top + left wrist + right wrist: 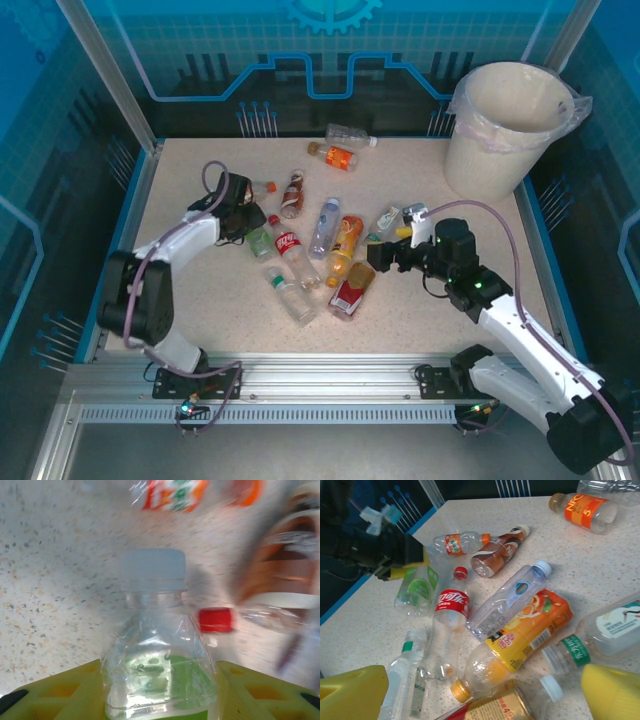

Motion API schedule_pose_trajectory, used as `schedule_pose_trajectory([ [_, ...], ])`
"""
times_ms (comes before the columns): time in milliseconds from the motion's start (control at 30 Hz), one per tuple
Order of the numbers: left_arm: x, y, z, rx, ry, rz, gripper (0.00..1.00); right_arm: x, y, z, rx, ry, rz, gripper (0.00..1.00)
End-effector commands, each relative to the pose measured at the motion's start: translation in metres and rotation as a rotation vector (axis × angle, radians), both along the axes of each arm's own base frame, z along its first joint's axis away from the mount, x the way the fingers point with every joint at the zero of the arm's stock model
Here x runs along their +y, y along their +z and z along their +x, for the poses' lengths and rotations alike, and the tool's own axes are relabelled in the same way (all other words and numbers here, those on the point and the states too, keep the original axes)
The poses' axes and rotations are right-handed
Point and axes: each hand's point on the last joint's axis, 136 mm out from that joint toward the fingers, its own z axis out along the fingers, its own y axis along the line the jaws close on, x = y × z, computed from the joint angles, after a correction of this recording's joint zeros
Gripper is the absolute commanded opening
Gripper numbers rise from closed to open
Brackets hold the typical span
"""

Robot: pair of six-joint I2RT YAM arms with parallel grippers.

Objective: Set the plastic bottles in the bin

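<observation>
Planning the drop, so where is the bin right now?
Top view: the bin stands at the table's far right corner, beyond the right hand.

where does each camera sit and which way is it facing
top external: above and behind the arms, looking down on the speckled table and round cream-white bin; both arms show.
left wrist: on the left arm, facing down the left gripper, shut on a clear green-labelled plastic bottle.
right wrist: on the right arm, facing the bottle pile; the open right gripper frames the bottom.
shared: both wrist views see that green-labelled bottle.
</observation>
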Motion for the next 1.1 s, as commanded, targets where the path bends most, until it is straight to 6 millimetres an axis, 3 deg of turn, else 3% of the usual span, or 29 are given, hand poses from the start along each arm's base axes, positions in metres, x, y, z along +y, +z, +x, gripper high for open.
schedule_pose_trajectory([
  [0,-0.038,0.078,0.004,-0.259,-0.114,-0.118,0.52,0.019,0.012,0.0,-0.004,0.053,0.105,1.0],
  [200,-0.137,0.17,-0.019,-0.498,-0.381,-0.244,0.52,0.047,0.029,-0.006,0.005,0.168,0.229,1.0],
  [300,-0.179,0.199,-0.028,-0.549,-0.471,-0.283,0.51,0.058,0.043,-0.011,-0.017,0.228,0.258,1.0],
  [400,-0.204,0.216,-0.032,-0.597,-0.516,-0.313,0.52,0.061,0.058,-0.011,-0.061,0.235,0.296,1.0],
  [533,-0.225,0.228,-0.035,-0.628,-0.555,-0.402,0.52,0.055,0.058,0.001,-0.051,0.148,0.286,1.0],
  [733,-0.238,0.233,-0.036,-0.639,-0.573,-0.41,0.52,0.066,0.068,0.002,-0.055,0.186,0.313,1.0],
  [833,-0.243,0.235,-0.035,-0.645,-0.574,-0.421,0.52,0.068,0.069,0.013,-0.054,0.156,0.309,0.99],
  [967,-0.251,0.232,-0.034,-0.641,-0.583,-0.432,0.53,0.071,0.064,0.027,-0.026,0.117,0.301,0.83],
  [1067,-0.255,0.227,-0.032,-0.633,-0.588,-0.43,0.53,0.074,0.064,0.027,-0.017,0.134,0.297,0.74],
])
